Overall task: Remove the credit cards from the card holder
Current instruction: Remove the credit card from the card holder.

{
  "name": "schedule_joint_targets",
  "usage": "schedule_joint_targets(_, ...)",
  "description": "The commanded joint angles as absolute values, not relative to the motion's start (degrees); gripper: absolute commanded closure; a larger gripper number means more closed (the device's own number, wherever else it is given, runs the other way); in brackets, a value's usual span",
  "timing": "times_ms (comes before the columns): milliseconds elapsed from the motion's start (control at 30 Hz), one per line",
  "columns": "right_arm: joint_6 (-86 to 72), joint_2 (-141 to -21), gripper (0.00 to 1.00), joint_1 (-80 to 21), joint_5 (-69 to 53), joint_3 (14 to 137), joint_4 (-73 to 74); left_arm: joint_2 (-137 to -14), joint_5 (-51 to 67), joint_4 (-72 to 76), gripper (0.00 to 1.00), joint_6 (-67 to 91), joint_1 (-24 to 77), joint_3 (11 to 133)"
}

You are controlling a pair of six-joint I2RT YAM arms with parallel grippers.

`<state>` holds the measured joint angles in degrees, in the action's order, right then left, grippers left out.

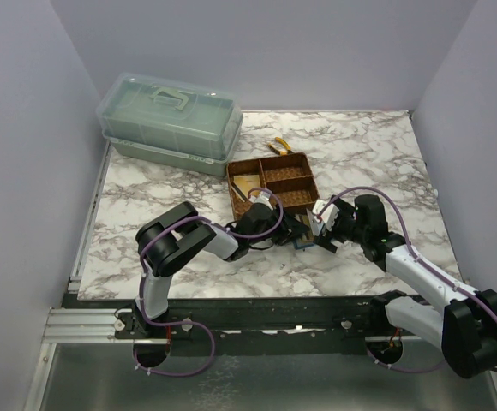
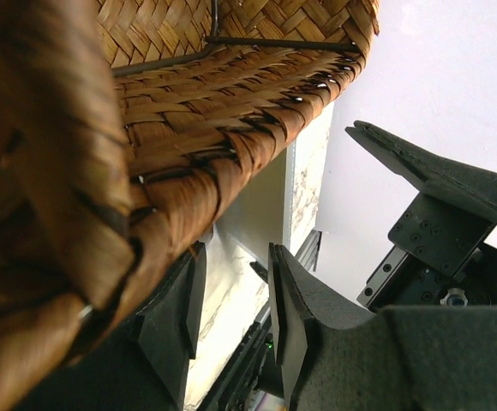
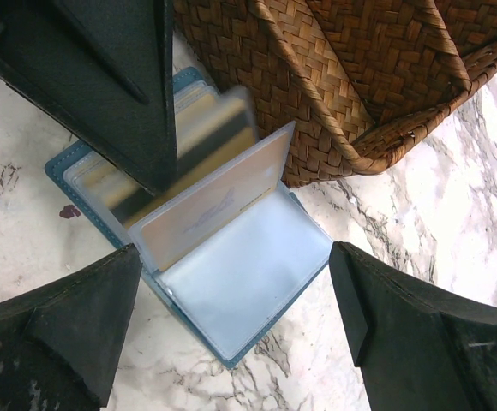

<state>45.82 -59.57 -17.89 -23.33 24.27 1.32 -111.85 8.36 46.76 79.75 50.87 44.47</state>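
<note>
Leaning in from the left, the left hand (image 2: 236, 291) sits low against the wall of the woven tray (image 3: 360, 77), jaws partly drawn together. Pale surface shows in the gap, and I cannot tell whether it is gripping anything. One of its dark fingers (image 3: 103, 77) covers the left part of the card holder (image 3: 248, 282).

The card holder lies open and flat on the table (image 3: 454, 223), just beside the tray's corner. The credit cards (image 3: 206, 214) are tucked in its clear sleeves, with one pale sleeve standing up at a slant.

The cards are probably light, stiff and slick, and best pinched by an exposed edge and drawn straight out along the sleeve. The holder looks thin and floppy and would likely slide on the table unless pinned.

The right hand (image 3: 236, 257) is released and empty, spread wide with one finger on each side of the holder, just above it.
</note>
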Motion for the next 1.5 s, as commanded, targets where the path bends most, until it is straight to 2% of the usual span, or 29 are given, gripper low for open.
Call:
schedule_joint_targets(0, 45.26, -59.04, 0.03, -17.40, -23.14, 23.73, -0.09, -112.23, 6.90, 40.18, 0.60, 80.64, 50.91, 45.05)
schedule_joint_targets(467, 44.44, -58.75, 0.03, -17.11, -23.12, 23.73, -0.40, -112.95, 7.38, 28.57, 0.59, 76.32, 51.73, 51.99)
schedule_joint_targets(1033, 39.16, -58.25, 0.01, -11.95, -35.47, 26.90, 7.40, -113.55, 6.90, 25.06, 0.59, 75.15, 52.36, 53.51)
schedule_joint_targets(1200, 40.50, -59.91, 0.03, -11.95, -39.68, 26.22, 7.24, -113.66, 7.12, 24.90, 0.59, 75.23, 52.43, 54.13)
schedule_joint_targets(1333, 40.45, -59.79, 0.05, -11.93, -38.37, 25.22, 5.47, -113.88, 7.65, 24.80, 0.58, 75.32, 52.62, 54.68)
schedule_joint_targets(1467, 39.91, -60.65, 0.11, -12.04, -36.27, 24.16, 2.46, -114.02, 8.10, 24.63, 0.57, 75.15, 52.89, 55.28)
